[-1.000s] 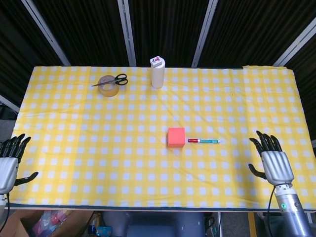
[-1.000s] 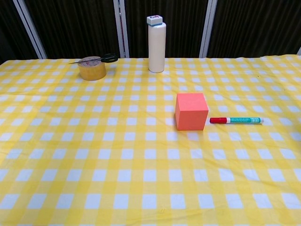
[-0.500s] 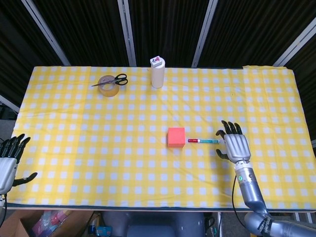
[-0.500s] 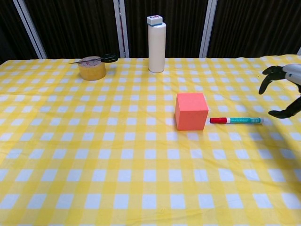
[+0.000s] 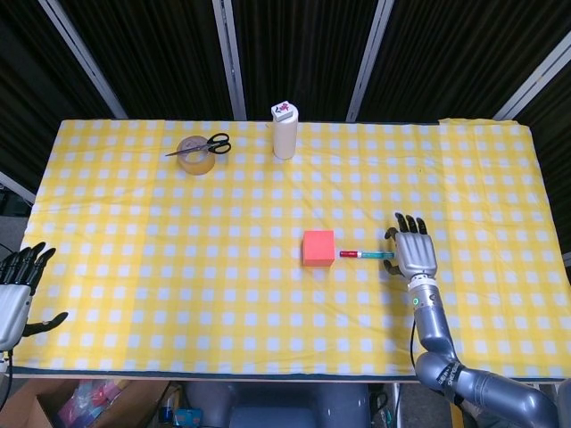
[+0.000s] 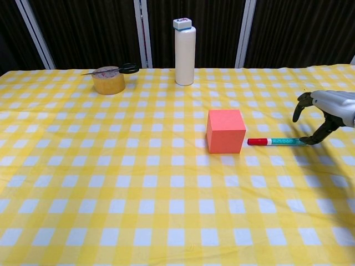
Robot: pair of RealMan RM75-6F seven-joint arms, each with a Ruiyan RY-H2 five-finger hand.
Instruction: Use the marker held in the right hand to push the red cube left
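Where cloth spreads: one cube (image 5: 318, 248), one marker (image 5: 367, 255).

We see a table (image 5: 107, 267) covered with a yellow-and-white checked cloth. A red cube (image 5: 318, 248) sits near the centre, and a marker (image 5: 366, 255) lies flat just to its right, red cap toward the cube. At the far edge stand a white bottle (image 5: 285, 130) and a tape roll (image 5: 194, 155). Scissors (image 5: 210, 144) rest on the roll.
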